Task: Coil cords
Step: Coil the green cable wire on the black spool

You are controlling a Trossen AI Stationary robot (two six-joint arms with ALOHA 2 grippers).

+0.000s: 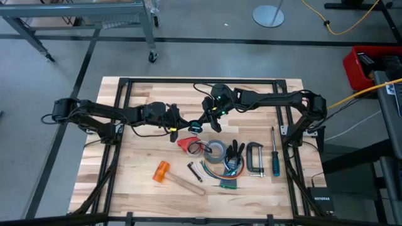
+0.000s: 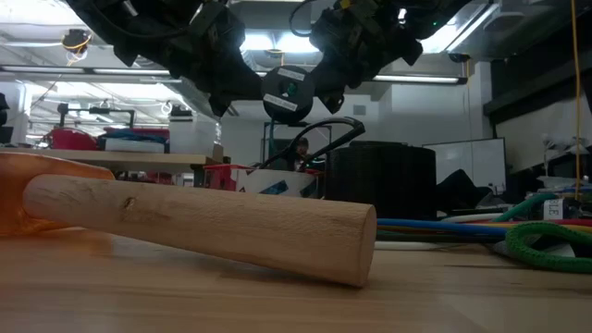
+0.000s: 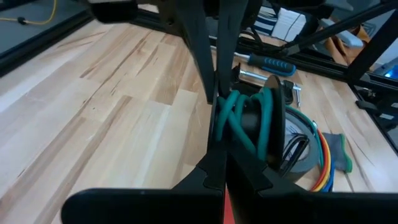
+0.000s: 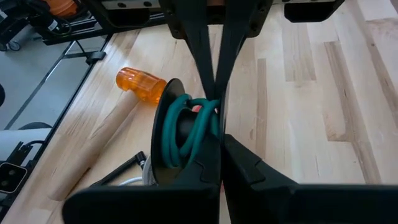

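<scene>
The cord shows as teal-green turns wound on a small black reel point(image 1: 195, 127). The reel is up in the air over the middle of the table, between my two grippers. In the low view the reel point(image 2: 289, 92) shows as a black disc with a teal centre, and a thin dark strand point(image 2: 324, 128) arcs below it. My left gripper point(image 1: 186, 124) comes from the table's left and is shut on the reel. My right gripper point(image 1: 205, 118) comes from the far right and is also shut on it. My left gripper pinches the thin rim of one reel flange point(image 3: 217, 134) between its two shut fingers, beside the teal turns point(image 3: 239, 124). The fingers come roughly level from the table's left. The reel is clear of the table. My right gripper pinches the same flange's rim point(image 4: 219, 124) between its shut fingers, opposite the left gripper and next to the teal turns point(image 4: 186, 127). It comes slanting from the table's far right. The reel hangs clear of the table between the two grippers.
A hammer with an orange head point(image 1: 163, 171) and wooden handle point(image 2: 203, 222) lies near the front. Just below the reel are a red piece point(image 1: 186, 143) and a grey tape roll point(image 1: 217, 150). A work glove, multi-coloured wires point(image 1: 223, 180), a clamp point(image 1: 254, 157) and a screwdriver point(image 1: 274, 158) lie further right.
</scene>
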